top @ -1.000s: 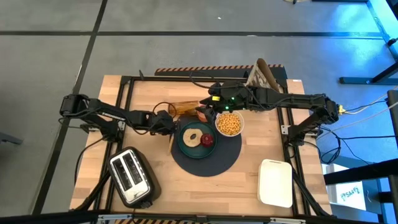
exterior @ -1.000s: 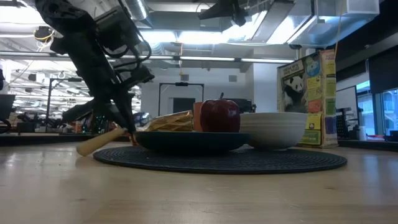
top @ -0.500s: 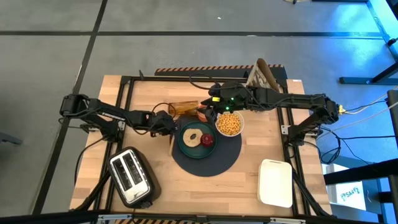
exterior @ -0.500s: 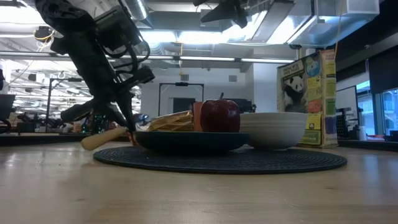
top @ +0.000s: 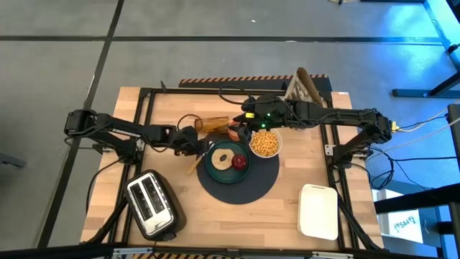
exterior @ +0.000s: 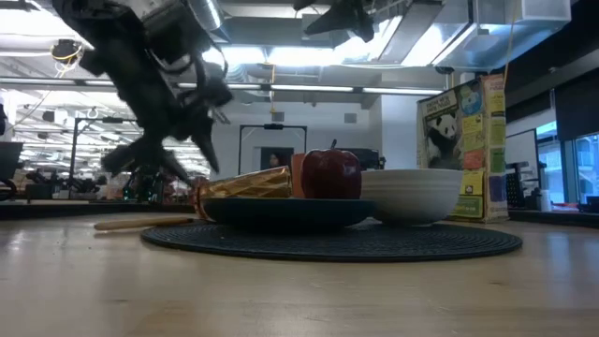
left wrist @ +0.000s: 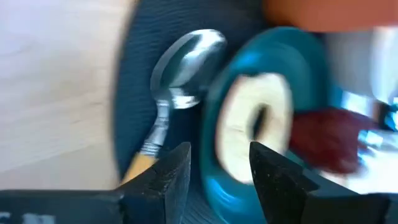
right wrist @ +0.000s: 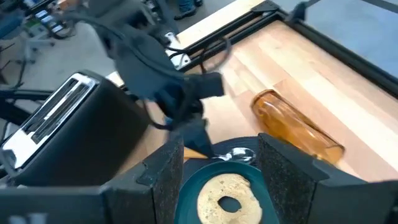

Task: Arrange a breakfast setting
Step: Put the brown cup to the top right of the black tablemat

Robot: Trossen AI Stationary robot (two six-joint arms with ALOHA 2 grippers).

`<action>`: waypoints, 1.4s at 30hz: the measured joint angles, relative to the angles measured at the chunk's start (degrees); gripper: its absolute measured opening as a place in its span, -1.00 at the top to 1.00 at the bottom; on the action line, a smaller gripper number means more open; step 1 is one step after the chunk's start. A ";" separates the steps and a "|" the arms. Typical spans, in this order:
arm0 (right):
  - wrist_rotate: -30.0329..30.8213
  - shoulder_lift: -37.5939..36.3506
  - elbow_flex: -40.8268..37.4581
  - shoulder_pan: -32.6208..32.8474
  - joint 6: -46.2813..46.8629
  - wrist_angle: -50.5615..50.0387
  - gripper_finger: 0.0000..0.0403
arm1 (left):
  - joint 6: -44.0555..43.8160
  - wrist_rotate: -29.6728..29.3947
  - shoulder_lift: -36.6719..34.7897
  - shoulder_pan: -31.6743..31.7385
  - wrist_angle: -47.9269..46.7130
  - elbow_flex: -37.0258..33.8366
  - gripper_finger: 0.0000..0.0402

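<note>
The wooden bench (top: pixel 172 115) stood on grey floor. The mat (top: pixel 244 188) with plate (top: pixel 216 167) sat mid-bench; the spoon (top: pixel 199 160) lay across its left edge. Left gripper (top: pixel 192 142) and right gripper (top: pixel 243 126) were held released.

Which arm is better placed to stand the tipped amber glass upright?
Probably the left. Its gripper hangs open just beside the amber glass lying on its side, while the right gripper sits open high above the table.
</note>
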 joint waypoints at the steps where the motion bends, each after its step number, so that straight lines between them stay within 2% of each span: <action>1: 0.47 -0.06 0.00 0.00 0.36 -0.14 0.04 | 1.78 0.70 -1.29 0.35 -0.49 0.37 0.20; 7: 0.48 -0.10 0.00 -0.99 0.57 -0.85 0.04 | 13.52 0.14 -10.06 3.29 -5.02 3.54 0.20; 11: 0.03 0.24 0.00 -3.95 0.90 -1.27 0.04 | 27.68 0.01 -13.56 5.65 -5.25 6.87 0.20; 17: -7.54 3.02 0.00 -13.31 2.17 -0.73 0.04 | 51.10 -0.17 -12.10 7.19 -5.31 14.46 0.20; 23: -10.53 7.01 0.00 -20.92 2.59 -0.59 0.04 | 65.56 -0.87 -8.08 9.96 -9.90 19.84 0.20; 26: -12.67 9.16 0.00 -24.03 4.12 -1.76 0.04 | 67.04 0.18 -5.39 11.50 -11.89 20.93 0.20; 33: -24.25 14.87 0.00 -26.41 8.04 -0.86 0.04 | 68.20 -1.26 1.09 15.41 -15.74 21.15 0.20; 37: -26.57 18.13 0.00 -25.06 10.40 0.84 0.04 | 64.71 -1.34 5.28 18.75 -20.07 21.15 0.20; 42: -26.87 20.96 0.00 -24.00 12.61 3.03 0.04 | 64.95 -0.41 8.96 20.76 -21.26 21.15 0.20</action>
